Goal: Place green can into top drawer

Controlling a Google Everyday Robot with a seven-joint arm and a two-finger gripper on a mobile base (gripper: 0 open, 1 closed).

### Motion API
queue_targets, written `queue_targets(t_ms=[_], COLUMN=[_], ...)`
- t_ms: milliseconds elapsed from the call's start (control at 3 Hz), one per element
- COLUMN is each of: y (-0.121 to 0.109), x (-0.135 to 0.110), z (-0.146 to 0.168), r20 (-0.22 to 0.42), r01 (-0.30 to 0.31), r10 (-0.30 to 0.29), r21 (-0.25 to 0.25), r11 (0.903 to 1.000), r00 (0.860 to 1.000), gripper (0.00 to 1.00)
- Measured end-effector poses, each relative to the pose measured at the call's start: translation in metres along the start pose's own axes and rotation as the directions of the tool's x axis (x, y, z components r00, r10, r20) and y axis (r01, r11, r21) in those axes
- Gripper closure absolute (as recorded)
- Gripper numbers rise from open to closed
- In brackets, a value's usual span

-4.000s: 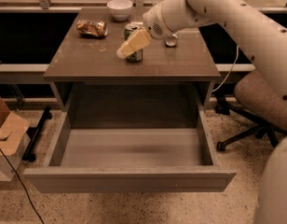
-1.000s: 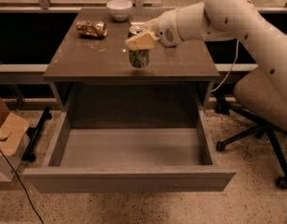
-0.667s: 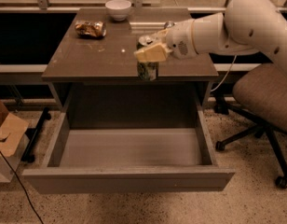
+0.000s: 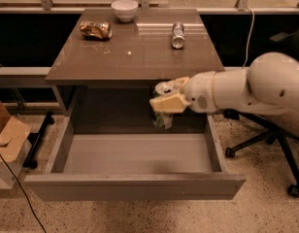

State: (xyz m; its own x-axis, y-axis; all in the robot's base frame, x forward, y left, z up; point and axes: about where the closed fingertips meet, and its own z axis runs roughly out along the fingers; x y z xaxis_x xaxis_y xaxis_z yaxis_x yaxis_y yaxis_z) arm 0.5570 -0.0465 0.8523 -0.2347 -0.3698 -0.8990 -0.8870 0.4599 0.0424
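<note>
End effector [image 4: 165, 102] clamps green-and-white drink can [image 4: 162, 119]; we log it moved off brown bench [image 4: 130, 52], over open grey-brown drawer [image 4: 140, 154]; lowering remains.

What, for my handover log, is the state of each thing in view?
gripper: shut on the green can, over the top drawer.
green can: held in the air, roughly upright, not yet set in the drawer.
top drawer: pulled open.
crushed can: dented, lying on the table.
silver can: lying on its side on the table.
bowl: upright at the table's back.
</note>
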Motion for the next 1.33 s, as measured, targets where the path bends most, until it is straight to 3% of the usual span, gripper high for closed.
queue_targets(t_ms=[333, 1333], y=[0.013, 0.018], x=[0.053, 0.074], z=[0.043, 0.067], r20=[-0.009, 0.033], r01=[-0.073, -0.033], r10=[0.073, 0.034], r21=[-0.022, -0.043], r11=[0.9971, 0.9986], r00=[0.997, 0.999], gripper=[1.0, 1.0])
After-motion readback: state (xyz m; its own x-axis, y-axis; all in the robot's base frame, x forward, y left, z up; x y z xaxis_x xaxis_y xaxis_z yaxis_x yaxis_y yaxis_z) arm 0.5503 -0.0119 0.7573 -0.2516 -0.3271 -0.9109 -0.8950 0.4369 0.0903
